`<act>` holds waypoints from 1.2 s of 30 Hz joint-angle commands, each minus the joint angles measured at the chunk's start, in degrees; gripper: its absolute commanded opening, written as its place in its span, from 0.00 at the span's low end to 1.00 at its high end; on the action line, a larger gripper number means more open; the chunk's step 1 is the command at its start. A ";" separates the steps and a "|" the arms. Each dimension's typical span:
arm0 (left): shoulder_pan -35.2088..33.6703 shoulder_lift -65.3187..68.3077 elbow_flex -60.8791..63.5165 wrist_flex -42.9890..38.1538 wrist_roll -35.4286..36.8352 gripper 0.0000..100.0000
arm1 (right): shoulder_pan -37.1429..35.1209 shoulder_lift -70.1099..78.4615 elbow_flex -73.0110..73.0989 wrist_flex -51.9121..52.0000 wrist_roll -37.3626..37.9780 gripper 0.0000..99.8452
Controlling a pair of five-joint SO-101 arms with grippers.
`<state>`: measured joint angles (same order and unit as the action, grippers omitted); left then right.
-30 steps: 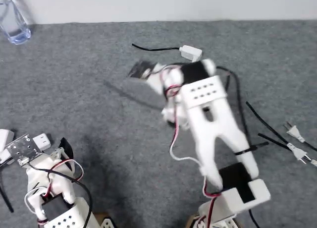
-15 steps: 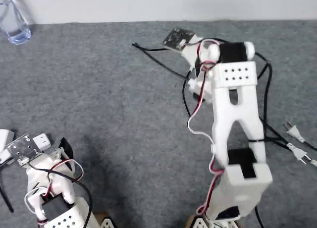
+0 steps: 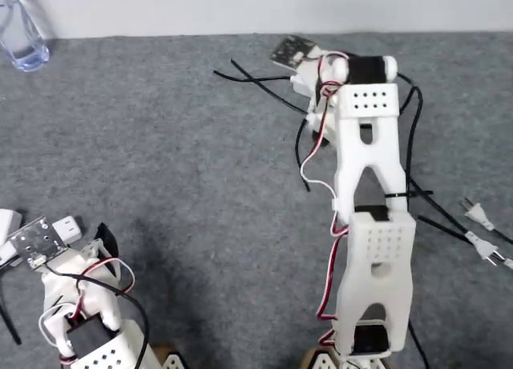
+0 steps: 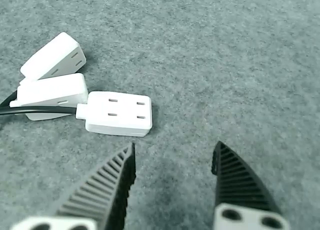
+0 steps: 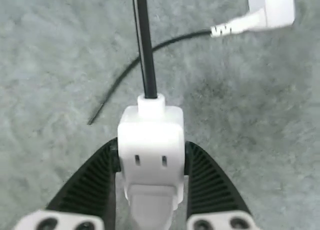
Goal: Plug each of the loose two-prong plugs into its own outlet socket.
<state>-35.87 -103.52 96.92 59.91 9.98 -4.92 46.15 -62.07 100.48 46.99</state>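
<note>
Nearest, level with the base end of the right arm (image 3: 369,168) and well off to its left, the left gripper (image 4: 175,147) hung over the grey table (image 3: 184,184). Its jaws were partly open with nothing between them. Just past its fingertips lay three white socket pieces. A two-outlet block (image 4: 115,113) lay flat with its slots up, a second block (image 4: 52,92) right beside its end, and a third block (image 4: 52,57) against that one.

Farther out, to the right of the right arm's middle and apart from it, two loose two-prong plugs rested on the table, unplugged. The nearer plug (image 3: 486,248) lay just beside the farther plug (image 3: 479,216). Black cords (image 3: 410,144) looped along the arm's right side.

At the arm's far tip the right gripper (image 5: 151,146) was clamped on a corded socket (image 5: 150,125), one finger against each side and its two slots facing the wrist camera. Its black lead (image 5: 142,45) ran straight away from the gripper. Whether the socket touched the table could not be told. Past the tip and apart from it lay another white piece (image 5: 270,7) with its own cord.

Farthest off, well to the left of the arm's tip, a clear container (image 3: 20,36) stood at the table's far edge.
</note>
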 commanded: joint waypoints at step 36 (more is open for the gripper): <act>1.93 -0.44 -0.48 0.35 -0.44 0.24 | 0.48 -0.75 -16.26 2.77 -24.18 0.44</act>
<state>-35.78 -103.52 96.92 59.91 9.98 -2.99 54.77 -75.60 100.66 26.95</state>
